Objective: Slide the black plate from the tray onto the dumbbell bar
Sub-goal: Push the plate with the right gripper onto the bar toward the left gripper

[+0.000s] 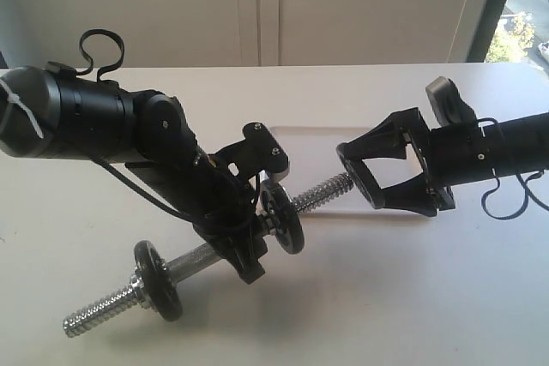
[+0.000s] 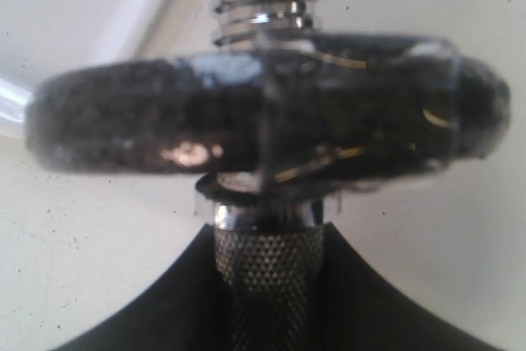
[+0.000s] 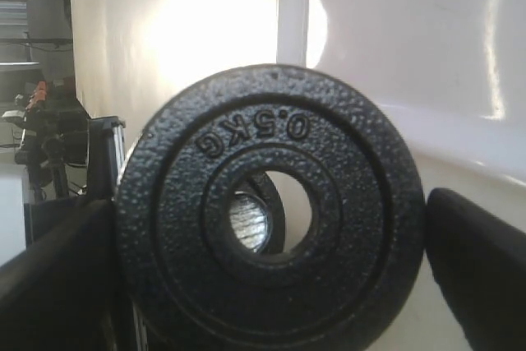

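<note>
The white table point(image 1: 429, 297) stands against pale wall panels, its shallow white tray point(image 1: 313, 156) barely standing out, and the left tool point(image 1: 236, 250) is clamped round the chrome dumbbell bar point(image 1: 193, 259), which carries an outer disc point(image 1: 159, 279) and an inner disc point(image 1: 283, 220), while the right tool point(image 1: 360, 179) grips the black plate point(image 1: 353, 167) by its rim at the bar's threaded tip. From the left wrist camera the inner disc is blurred and edge-on, next to knurled steel. The right wrist camera shows the plate's pebbled face with raised lettering and the bar's end off-centre through its hole; whether it has entered, I cannot tell.
</note>
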